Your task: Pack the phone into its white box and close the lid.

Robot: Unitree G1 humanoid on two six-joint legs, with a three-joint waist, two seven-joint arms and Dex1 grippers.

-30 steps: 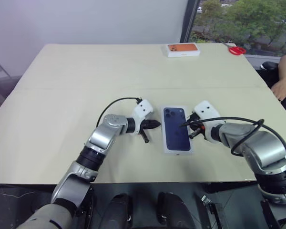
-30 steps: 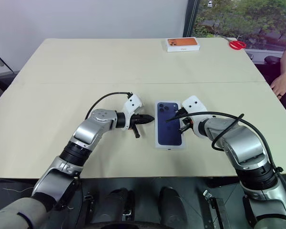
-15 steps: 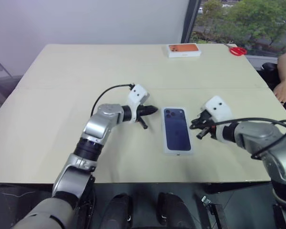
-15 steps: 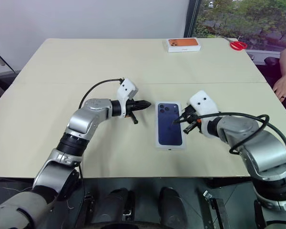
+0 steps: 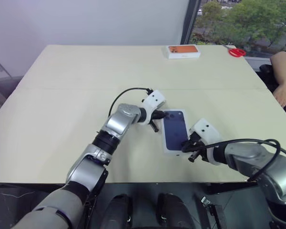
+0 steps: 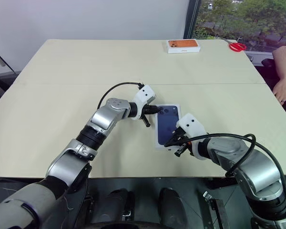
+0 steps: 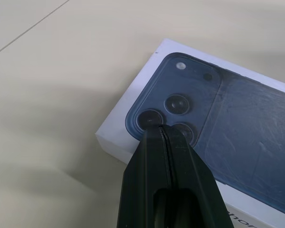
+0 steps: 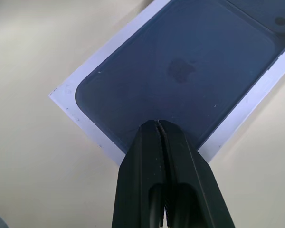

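Observation:
The lid [image 5: 175, 131] lies flat on the table with its dark blue phone picture facing up. It shows white side walls in the left wrist view [image 7: 237, 123]. The phone and the white box are hidden, with nothing of them showing beneath the lid. My left gripper [image 5: 161, 114] is shut, and its tip rests on the lid's far left corner, over the printed camera cluster [image 7: 178, 104]. My right gripper [image 5: 185, 148] is also shut. Its tip sits at the lid's near right edge [image 8: 190, 71]. Neither gripper holds anything.
A white box with an orange phone picture [image 5: 183, 50] sits at the table's far edge, and red scissors [image 5: 237, 51] lie to its right. A person's arm [image 5: 281, 76] rests at the far right edge. A seam runs across the tabletop [image 5: 62, 88].
My left gripper has moved right onto the lid's far left corner. My right gripper has drawn back and left to the lid's near right edge. Both stayed shut.

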